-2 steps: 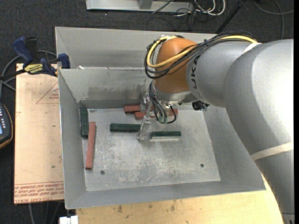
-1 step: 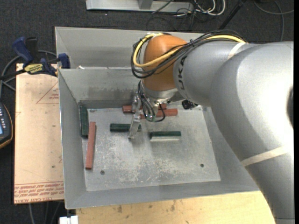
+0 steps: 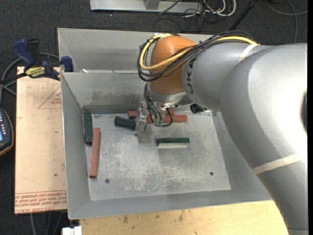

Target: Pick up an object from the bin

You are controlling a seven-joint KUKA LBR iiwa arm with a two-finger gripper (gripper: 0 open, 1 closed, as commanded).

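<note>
My gripper [image 3: 143,123] hangs low over the back middle of the bin, under the orange wrist cover. Its pale fingers point down right beside a dark green block [image 3: 124,122] that lies just to their left. A red bar [image 3: 172,117] lies behind and to the right of the fingers, partly hidden by the gripper body. A dark green bar [image 3: 172,141] rests flat on the floor a little in front and to the right. Nothing shows between the fingers.
Along the left wall lie a long dark green bar [image 3: 87,126] and a long red bar [image 3: 94,152], side by side. The arm covers the bin's right side and back right corner.
</note>
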